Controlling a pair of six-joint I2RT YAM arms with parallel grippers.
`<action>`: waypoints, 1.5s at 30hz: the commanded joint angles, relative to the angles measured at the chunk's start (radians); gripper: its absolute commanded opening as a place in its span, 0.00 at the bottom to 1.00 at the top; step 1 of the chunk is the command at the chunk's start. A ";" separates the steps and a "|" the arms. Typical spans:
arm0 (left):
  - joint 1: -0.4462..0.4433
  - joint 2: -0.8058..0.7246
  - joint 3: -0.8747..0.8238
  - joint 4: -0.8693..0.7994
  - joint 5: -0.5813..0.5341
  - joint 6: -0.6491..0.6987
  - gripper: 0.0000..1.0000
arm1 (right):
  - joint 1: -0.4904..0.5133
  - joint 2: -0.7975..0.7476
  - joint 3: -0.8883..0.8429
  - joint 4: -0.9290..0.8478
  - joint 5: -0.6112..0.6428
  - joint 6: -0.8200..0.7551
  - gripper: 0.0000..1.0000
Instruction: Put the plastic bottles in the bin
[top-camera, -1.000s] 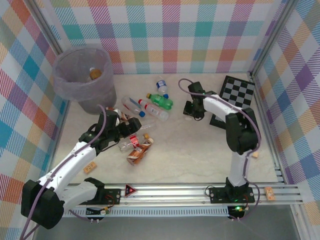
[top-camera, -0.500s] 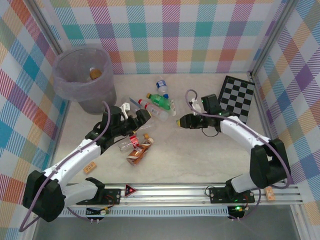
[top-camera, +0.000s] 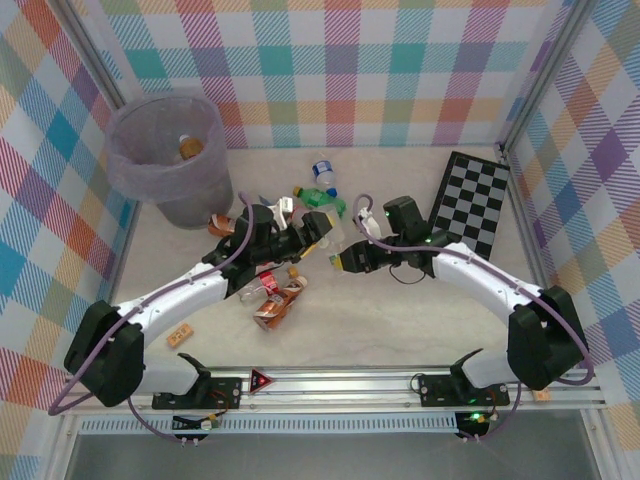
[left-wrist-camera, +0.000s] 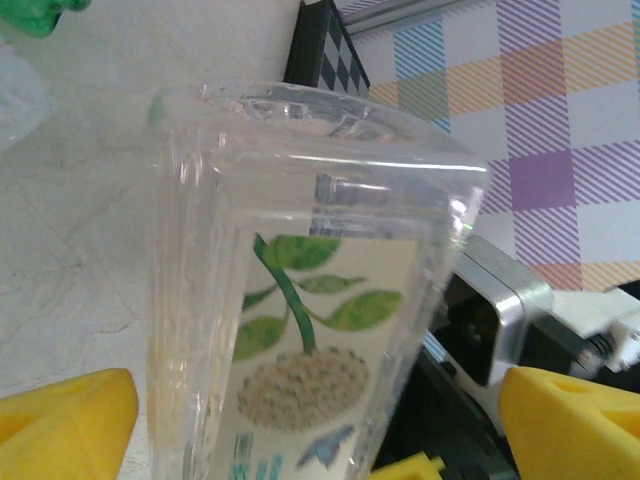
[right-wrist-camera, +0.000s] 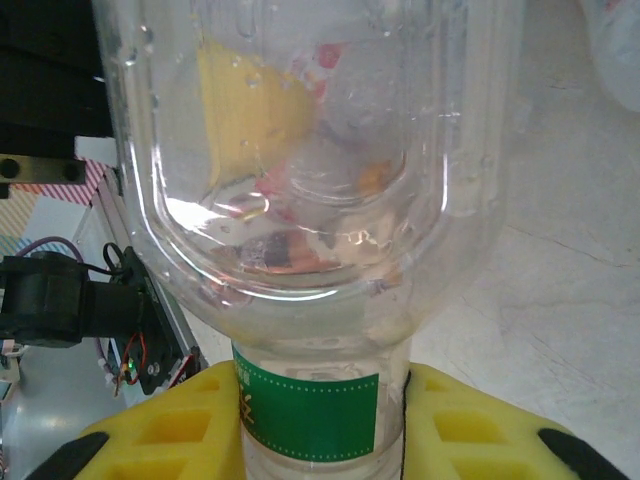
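Top external: bin (top-camera: 128, 172) holds seemingly one brown bottle (top-camera: 190, 147); right claw (top-camera: 338, 262) pinches clear bottle (right-wrist-camera: 300, 150), left claw (top-camera: 318, 230) spread.

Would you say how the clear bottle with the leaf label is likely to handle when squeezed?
The clear bottle looks empty, so it is probably light for its size. Its thin see-through walls may dent under a firm grip. The smooth, glossy plastic could slip in a loose one.

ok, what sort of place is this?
Probably a staged robot test cell, not a home: a tabletop boxed in by plaid-print panels, an aluminium mounting rail along the near edge, and a checkerboard, likely for camera calibration.
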 joint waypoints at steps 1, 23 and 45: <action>-0.023 0.019 0.042 0.016 -0.012 0.007 0.86 | 0.009 -0.021 -0.016 0.072 -0.031 0.028 0.00; -0.032 0.082 0.044 0.016 -0.046 -0.003 0.59 | 0.022 -0.013 -0.038 0.136 -0.068 0.073 0.00; 0.010 0.097 0.170 -0.189 -0.033 0.120 0.51 | -0.055 -0.314 -0.038 -0.201 0.132 0.004 0.83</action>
